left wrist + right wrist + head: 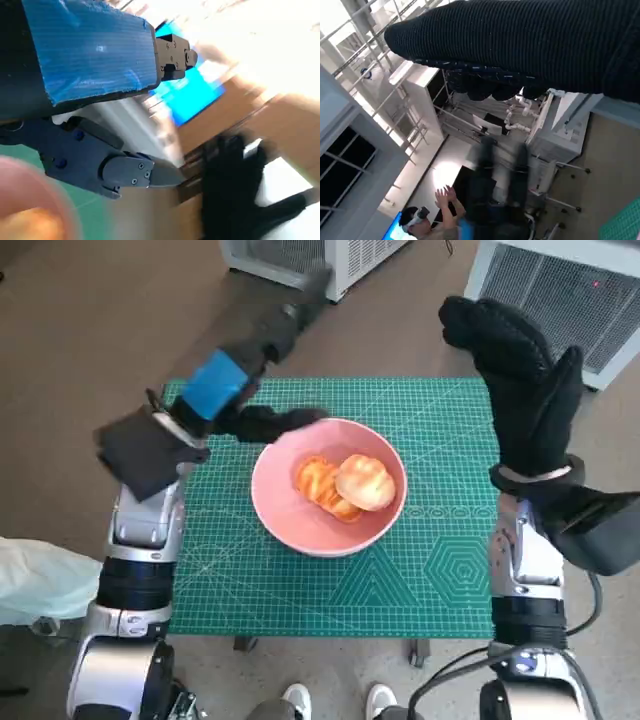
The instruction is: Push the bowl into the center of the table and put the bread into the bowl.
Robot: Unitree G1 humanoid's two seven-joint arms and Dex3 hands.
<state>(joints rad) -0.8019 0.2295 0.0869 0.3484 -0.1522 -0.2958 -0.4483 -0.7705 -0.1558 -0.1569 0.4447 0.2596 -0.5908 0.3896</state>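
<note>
The pink bowl (pixel 290 510) stands near the middle of the green cutting mat (pixel 430 580). Inside it lies the bread (pixel 362 481), a pale round bun with an orange ridged piece beside it. My left hand (pixel 232 370) is lifted above the mat's far left part, blurred, fingers stretched away from the bowl and holding nothing. A dark part of it reaches toward the bowl's far rim. My right hand (pixel 522 370) is raised over the mat's right edge, fingers up, empty. The left wrist view shows the blurred bowl (pixel 25 195) and the right hand (pixel 235 185).
White ventilated cabinets (pixel 560 290) stand on the floor beyond the table. A pale cloth (pixel 40 580) lies off the table's left side. Shoes (pixel 330 700) show at the near edge. A person (pixel 427 220) wearing a headset appears in the right wrist view.
</note>
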